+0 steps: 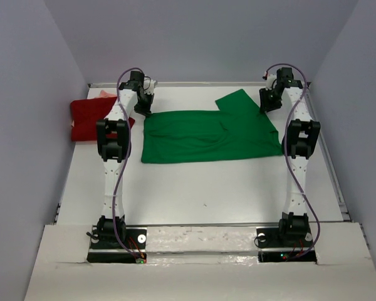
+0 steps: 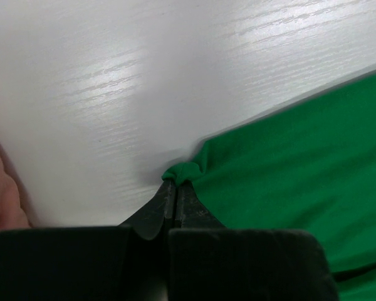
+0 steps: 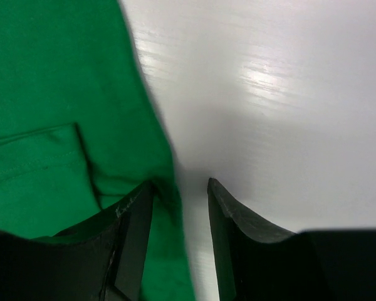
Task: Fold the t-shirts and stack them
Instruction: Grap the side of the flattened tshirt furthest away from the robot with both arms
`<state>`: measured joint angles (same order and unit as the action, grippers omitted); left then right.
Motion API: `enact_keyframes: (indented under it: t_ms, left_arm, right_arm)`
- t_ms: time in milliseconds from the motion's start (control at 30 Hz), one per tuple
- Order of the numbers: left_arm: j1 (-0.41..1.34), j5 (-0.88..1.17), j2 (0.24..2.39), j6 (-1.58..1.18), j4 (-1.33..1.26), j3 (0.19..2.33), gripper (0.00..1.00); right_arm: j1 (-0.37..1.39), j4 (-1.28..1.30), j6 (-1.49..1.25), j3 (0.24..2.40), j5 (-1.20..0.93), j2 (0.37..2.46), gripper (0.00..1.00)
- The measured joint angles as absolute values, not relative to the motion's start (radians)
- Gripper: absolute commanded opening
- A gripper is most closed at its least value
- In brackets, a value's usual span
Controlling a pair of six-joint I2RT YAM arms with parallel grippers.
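Note:
The bright green t-shirt [image 1: 210, 135] lies spread across the far middle of the table, one sleeve [image 1: 238, 100] sticking out at the far right. My left gripper [image 1: 144, 108] is at its far left corner, shut on a pinch of green cloth [image 2: 183, 170]. My right gripper [image 1: 267, 103] is open at the shirt's far right edge; the green hem [image 3: 169, 207] lies between its fingers. The dark red t-shirt [image 1: 91, 119] lies folded at the far left, with a bit of the salmon-pink t-shirt [image 1: 106, 94] behind it.
The white table [image 1: 200, 188] is walled on the left, right and back. Pink cloth [image 2: 3, 200] shows at the left edge of the left wrist view. The arm bases stand at the near edge.

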<state>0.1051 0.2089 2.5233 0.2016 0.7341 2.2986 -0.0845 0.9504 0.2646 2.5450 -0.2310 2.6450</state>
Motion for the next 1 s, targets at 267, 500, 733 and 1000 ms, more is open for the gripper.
enact_keyframes:
  t_ms: [267,500,733,1000]
  left_arm:
    - [0.107,0.204,2.523,0.202,0.734,2.299,0.00]
    - [0.114,0.189,2.523,0.208,0.735,2.299,0.00]
    - [0.119,0.178,2.521,0.212,0.735,2.299,0.00]
    - [0.126,0.183,2.491,0.212,0.733,2.275,0.00]
  right_arm:
    - [-0.086,0.951,0.262,2.628,-0.263,2.701,0.18]
    - [-0.086,0.957,0.263,2.641,-0.282,2.712,0.00]
    - [-0.086,0.955,0.267,2.634,-0.289,2.711,0.00]
    - [-0.086,0.953,0.268,2.629,-0.290,2.706,0.00]
